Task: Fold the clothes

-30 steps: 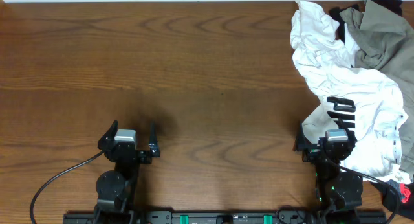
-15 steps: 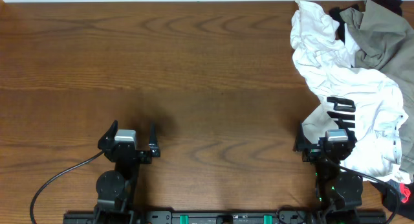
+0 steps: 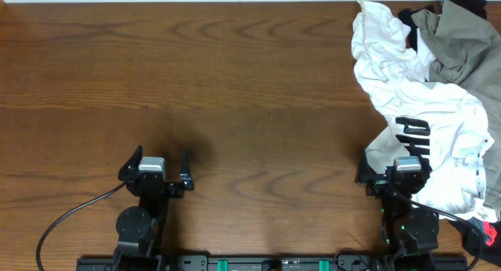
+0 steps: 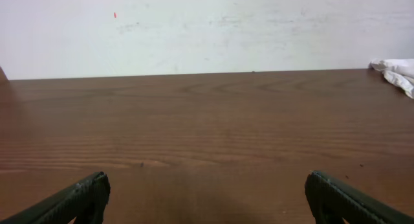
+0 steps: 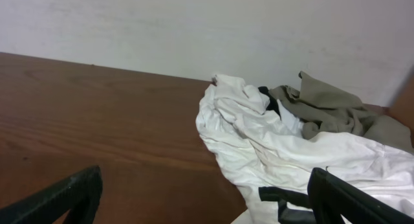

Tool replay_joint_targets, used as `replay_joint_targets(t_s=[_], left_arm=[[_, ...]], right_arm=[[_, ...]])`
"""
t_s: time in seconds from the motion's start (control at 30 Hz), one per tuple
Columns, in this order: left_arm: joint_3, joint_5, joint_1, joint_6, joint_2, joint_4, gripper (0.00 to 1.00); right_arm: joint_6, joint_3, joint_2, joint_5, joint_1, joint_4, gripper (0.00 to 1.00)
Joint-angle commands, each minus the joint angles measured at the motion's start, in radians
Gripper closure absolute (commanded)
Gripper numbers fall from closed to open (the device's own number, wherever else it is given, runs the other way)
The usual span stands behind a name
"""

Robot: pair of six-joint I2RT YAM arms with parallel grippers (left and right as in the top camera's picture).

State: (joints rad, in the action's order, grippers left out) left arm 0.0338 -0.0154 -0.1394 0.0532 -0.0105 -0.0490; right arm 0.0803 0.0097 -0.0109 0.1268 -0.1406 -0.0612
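The left end effector [image 3: 162, 153] and the right end effector [image 3: 396, 161] are held well above the near edge of the wooden surface [image 3: 235, 83], jaws wide apart, gripping nothing. The white T-shirt [image 3: 427, 106] lies crumpled along the right side, from the far edge down to the right end effector, black print upward. It touches an olive-grey garment [image 3: 458, 36] and a black garment [image 3: 468, 0] in the far corner.
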Motion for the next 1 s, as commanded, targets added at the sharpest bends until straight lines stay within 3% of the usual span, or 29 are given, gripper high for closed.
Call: replay_joint_targets(t_s=[0.0, 0.83, 0.97], left_arm=[[-0.030, -0.026, -0.002, 0.006, 0.006, -0.019, 0.02], [-0.030, -0.026, -0.002, 0.006, 0.006, -0.019, 0.02], [-0.030, -0.026, -0.002, 0.006, 0.006, -0.016, 0.02]], right_arm=[[-0.013, -0.004, 0.006, -0.003, 0.006, -0.002, 0.01], [-0.014, -0.004, 0.006, -0.013, 0.006, 0.000, 0.01], [-0.085, -0.004, 0.006, -0.027, 0.006, 0.000, 0.01]])
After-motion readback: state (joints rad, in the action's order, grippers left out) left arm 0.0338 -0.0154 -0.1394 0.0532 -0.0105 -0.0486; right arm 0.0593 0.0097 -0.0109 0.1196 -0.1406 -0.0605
